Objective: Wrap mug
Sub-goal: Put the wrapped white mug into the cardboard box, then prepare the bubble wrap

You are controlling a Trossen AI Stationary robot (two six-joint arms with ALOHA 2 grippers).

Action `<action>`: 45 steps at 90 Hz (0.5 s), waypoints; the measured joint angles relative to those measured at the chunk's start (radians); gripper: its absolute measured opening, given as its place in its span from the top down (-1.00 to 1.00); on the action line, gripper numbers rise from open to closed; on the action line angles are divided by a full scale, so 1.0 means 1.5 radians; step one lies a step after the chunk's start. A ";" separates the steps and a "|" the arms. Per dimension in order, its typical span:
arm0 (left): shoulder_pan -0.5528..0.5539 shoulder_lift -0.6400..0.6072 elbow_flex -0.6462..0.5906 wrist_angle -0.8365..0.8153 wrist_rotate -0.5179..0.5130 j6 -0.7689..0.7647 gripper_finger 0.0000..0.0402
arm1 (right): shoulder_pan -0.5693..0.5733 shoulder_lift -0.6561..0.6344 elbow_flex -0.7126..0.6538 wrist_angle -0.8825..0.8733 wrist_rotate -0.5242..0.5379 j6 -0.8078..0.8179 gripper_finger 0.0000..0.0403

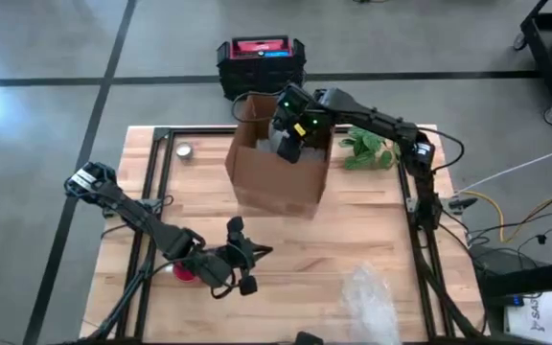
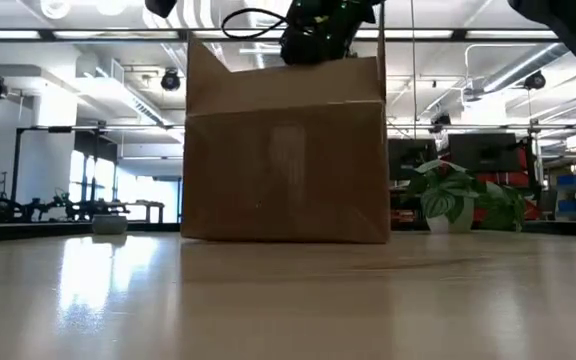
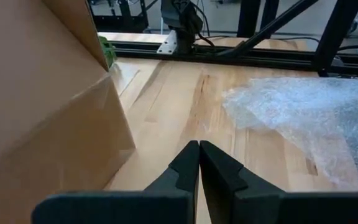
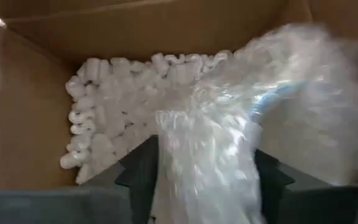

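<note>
High view: the left gripper (image 1: 257, 253) rests low over the bench (image 1: 372, 230), fingers (image 3: 188, 165) pressed together, holding nothing. The right gripper (image 4: 205, 168) reaches into the box (image 1: 276, 180), fingers apart around a bubble-wrapped bundle (image 4: 229, 143) above white packing peanuts (image 4: 104, 118); the mug itself is hidden

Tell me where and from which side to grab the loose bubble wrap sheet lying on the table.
Take the loose bubble wrap sheet at its crumpled edge nearest the left hand, coming low along the table: it lies flat, so only raised folds give the fingers a bite. That hand is shut and must open first. The right hand is busy over the cardboard box, holding the wrapped bundle.
</note>
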 joint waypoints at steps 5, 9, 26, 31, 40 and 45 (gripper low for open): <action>0.000 0.000 0.000 0.001 0.000 0.000 1.00 | 0.000 -0.001 0.006 -0.001 0.000 0.001 -0.09; 0.000 0.000 0.000 0.000 0.000 0.000 1.00 | 0.000 -0.004 0.013 -0.005 0.000 0.000 -0.17; 0.000 0.000 0.000 0.002 0.000 -0.003 1.00 | 0.004 -0.048 0.060 -0.013 0.000 -0.018 -0.38; 0.000 0.000 0.000 0.002 0.000 -0.003 1.00 | 0.006 -0.069 0.076 -0.022 0.000 -0.023 -0.42; 0.000 0.000 0.000 0.002 0.000 -0.003 1.00 | 0.014 -0.109 0.097 -0.024 0.000 -0.023 -0.46; 0.000 0.000 0.000 0.002 0.000 -0.003 1.00 | 0.019 -0.135 0.099 -0.025 0.000 -0.025 -0.48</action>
